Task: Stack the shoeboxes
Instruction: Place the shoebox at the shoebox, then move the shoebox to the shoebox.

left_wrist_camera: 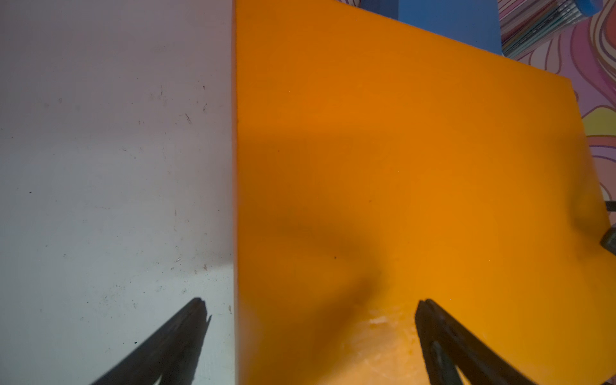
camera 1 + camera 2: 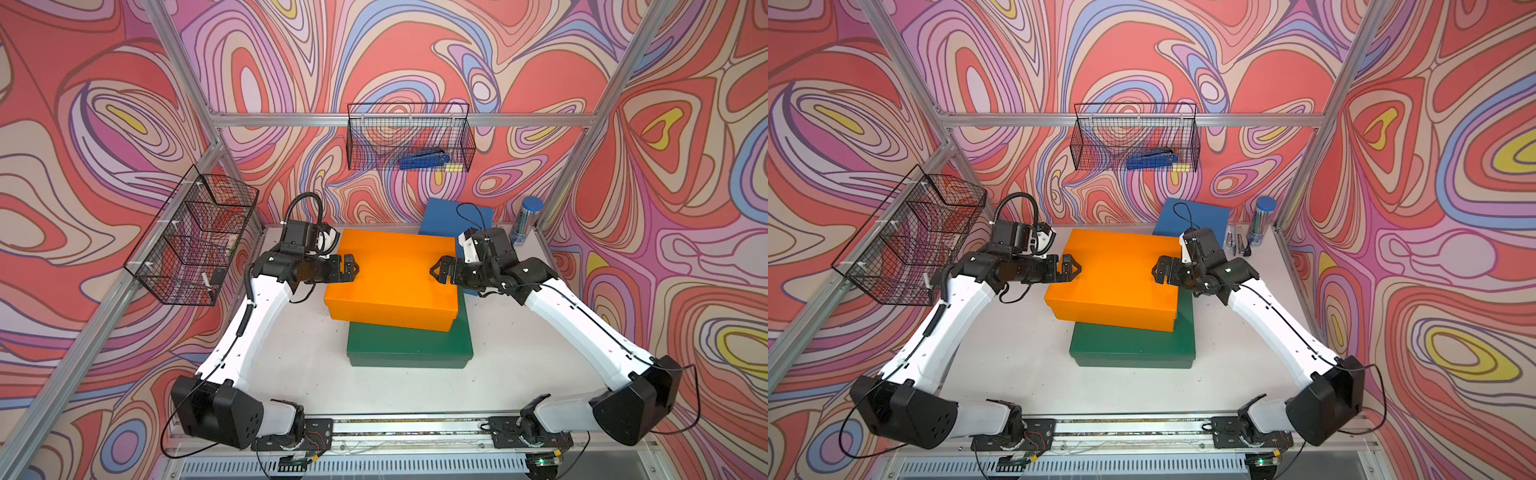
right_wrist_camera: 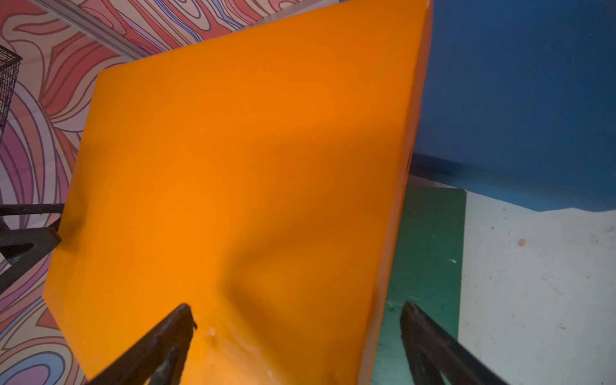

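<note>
While both pairs of jaws stand wide apart and empty, a top view puts the left gripper (image 2: 348,268) and right gripper (image 2: 439,270) at opposite ends of the orange shoebox (image 2: 395,278), which sits askew atop the green shoebox (image 2: 409,349), with the blue shoebox (image 2: 442,216) beyond the right gripper. Left wrist: the orange edge runs between the fingers (image 1: 180,336), with bare table (image 1: 100,166) beside it. Right wrist: the green lid lies under one finger.

Around my rig, swirly pink-red walls (image 2: 83,124), silver metal frame (image 2: 291,119), back wire basket (image 2: 409,137), side wire basket (image 2: 191,237), scuffed white worktop (image 2: 299,365), even light.
</note>
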Controlling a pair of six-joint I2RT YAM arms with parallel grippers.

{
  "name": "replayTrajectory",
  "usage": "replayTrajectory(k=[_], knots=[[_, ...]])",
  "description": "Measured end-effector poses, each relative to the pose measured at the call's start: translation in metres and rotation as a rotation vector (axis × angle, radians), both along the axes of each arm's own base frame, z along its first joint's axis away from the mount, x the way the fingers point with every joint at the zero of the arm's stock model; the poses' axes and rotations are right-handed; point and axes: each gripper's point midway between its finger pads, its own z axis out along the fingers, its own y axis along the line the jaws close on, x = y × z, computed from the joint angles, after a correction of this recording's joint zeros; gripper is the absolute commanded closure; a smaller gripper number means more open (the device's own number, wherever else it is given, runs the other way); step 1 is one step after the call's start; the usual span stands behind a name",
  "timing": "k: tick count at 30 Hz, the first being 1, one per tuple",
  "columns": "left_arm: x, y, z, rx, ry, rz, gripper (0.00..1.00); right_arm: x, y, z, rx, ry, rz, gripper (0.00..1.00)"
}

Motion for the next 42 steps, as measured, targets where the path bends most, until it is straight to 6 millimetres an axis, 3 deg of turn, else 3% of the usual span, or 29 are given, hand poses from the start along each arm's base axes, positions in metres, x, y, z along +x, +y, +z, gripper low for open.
replayTrajectory(k=[9, 17, 31, 42], knots=[[-0.002, -0.009, -0.005, -0.051, 0.021, -0.026, 0.04, 0.013, 0.006, -0.008, 0.007, 0.007, 0.025, 0.03], [-0.029, -0.019, -0.012, -0.066, 0.039, -0.042, 0.06, 0.014, -0.001, -0.008, 0.004, 0.006, 0.011, 0.07], [-0.079, -0.043, -0.014, -0.1, 0.061, -0.083, 0.07, -0.04, -0.028, -0.011, 0.029, 0.033, -0.033, 0.1], [-0.087, -0.047, -0.019, -0.093, 0.073, -0.075, 0.06, -0.049, -0.032, -0.012, 0.044, 0.045, -0.057, 0.1]])
